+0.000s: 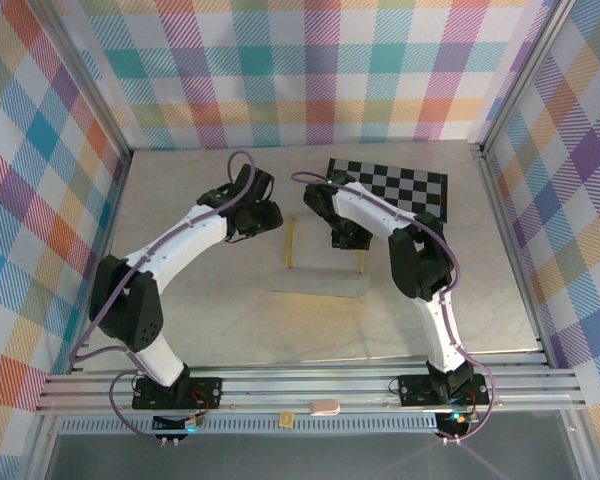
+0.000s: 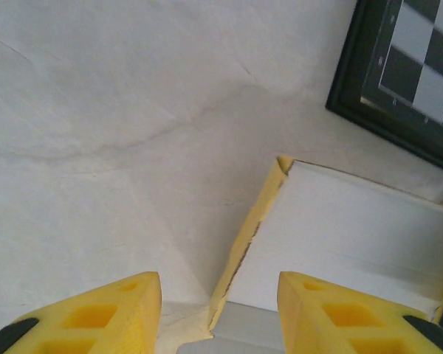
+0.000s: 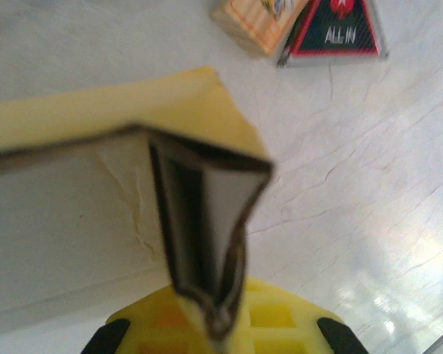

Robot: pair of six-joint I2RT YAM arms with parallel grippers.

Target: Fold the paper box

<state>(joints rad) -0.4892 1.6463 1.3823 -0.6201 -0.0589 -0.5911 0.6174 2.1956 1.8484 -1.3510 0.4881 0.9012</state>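
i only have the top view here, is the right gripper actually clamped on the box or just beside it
Observer: Clamped. In the right wrist view the right gripper pinches a doubled-over wall of the paper box.
Operator: and the left one, gripping too
Observer: No. The left gripper is open, jaws apart, the box's upright yellow wall just ahead of the gap.
Operator: what's past that wall
Observer: The box's white inner face, then the checkered board beyond its corner.

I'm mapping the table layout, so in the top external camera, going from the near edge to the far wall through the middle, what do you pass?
aluminium rail → paper box → bare table → plaid back wall. The right arm's jaws overlap the box, so they are left out.
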